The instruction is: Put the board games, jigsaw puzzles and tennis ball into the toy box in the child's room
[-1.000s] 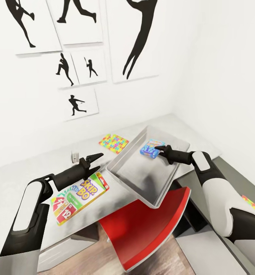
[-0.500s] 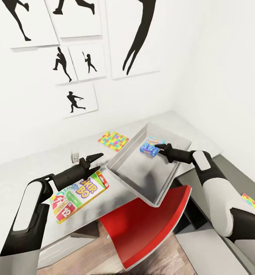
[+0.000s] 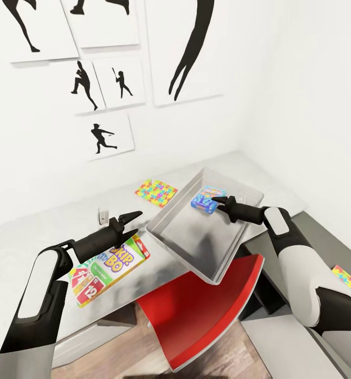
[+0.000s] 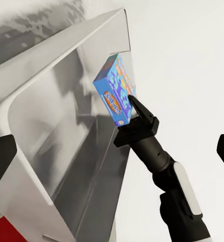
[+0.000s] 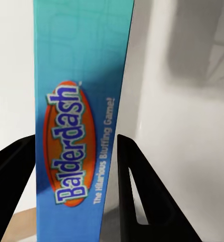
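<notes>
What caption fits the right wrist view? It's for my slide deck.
Right hand grips the blue Balderdash box edge-on beside the grey toy box wall.

Balderdash box (image 3: 207,200) (blue) in toy box (image 3: 196,239); Skip-Bo (image 3: 108,268), puzzle (image 3: 155,192) on table.

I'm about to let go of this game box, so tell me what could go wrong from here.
1. The toy box juts past the table edge above the red chair; a hard drop could tip it.
2. The right gripper holds the Balderdash box on edge, so it may land tilted against the wall.
3. The left gripper hovers open over the Skip-Bo box, close to the toy box rim.
</notes>
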